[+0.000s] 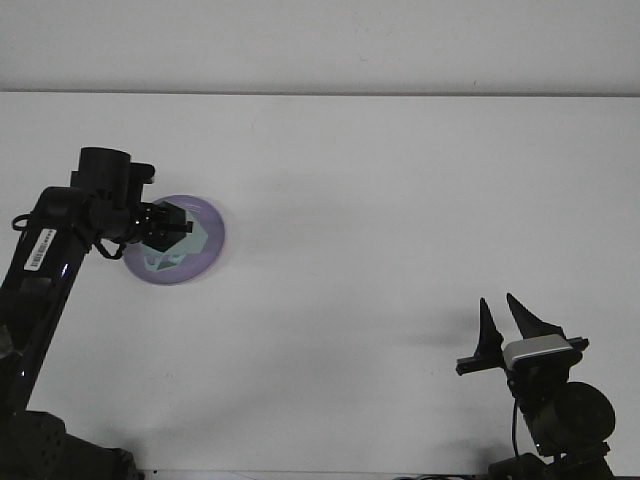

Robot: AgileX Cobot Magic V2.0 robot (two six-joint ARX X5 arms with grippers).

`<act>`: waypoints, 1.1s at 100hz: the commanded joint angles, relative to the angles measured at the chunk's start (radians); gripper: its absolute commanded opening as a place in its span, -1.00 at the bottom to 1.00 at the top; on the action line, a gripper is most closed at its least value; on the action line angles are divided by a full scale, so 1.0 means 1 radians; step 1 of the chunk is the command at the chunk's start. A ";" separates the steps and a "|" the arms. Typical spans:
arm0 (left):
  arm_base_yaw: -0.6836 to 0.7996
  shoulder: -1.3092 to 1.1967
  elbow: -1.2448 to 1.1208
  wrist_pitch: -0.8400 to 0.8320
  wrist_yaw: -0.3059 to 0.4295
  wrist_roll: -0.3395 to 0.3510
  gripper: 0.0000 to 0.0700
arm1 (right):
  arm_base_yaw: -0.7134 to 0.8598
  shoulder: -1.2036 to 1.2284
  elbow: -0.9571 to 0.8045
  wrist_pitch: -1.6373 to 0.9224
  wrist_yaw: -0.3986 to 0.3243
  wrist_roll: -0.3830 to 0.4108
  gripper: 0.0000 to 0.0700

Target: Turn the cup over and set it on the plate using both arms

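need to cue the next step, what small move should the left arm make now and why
Probably lower the cup the last bit and open the left end effector to release it. The end effector is shut on the pale green cup, which sits over the purple plate; whether it touches the plate cannot be told. The right end effector is open, idle at the near right.

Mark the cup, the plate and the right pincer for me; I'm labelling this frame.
cup (pixel 172 247), front view, its pale teal body below the left pincer.
plate (pixel 212 232), front view, bare purple right rim.
right pincer (pixel 505 322), front view, midway between its fingertips.
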 commanded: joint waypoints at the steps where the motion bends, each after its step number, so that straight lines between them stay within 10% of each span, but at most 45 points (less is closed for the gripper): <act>1: 0.022 0.049 0.019 -0.002 -0.003 0.036 -0.97 | 0.003 0.002 0.000 0.011 -0.003 0.017 -0.23; 88: 0.076 0.299 0.030 0.142 -0.129 0.026 -0.93 | 0.003 0.003 0.000 -0.001 -0.003 0.015 -0.23; 104: 0.077 0.299 0.030 0.142 -0.129 0.026 0.40 | 0.003 0.004 0.000 -0.001 -0.003 0.015 -0.23; 110: 0.076 0.299 0.032 0.140 -0.129 0.026 0.60 | 0.003 0.004 0.000 -0.001 -0.003 0.015 -0.23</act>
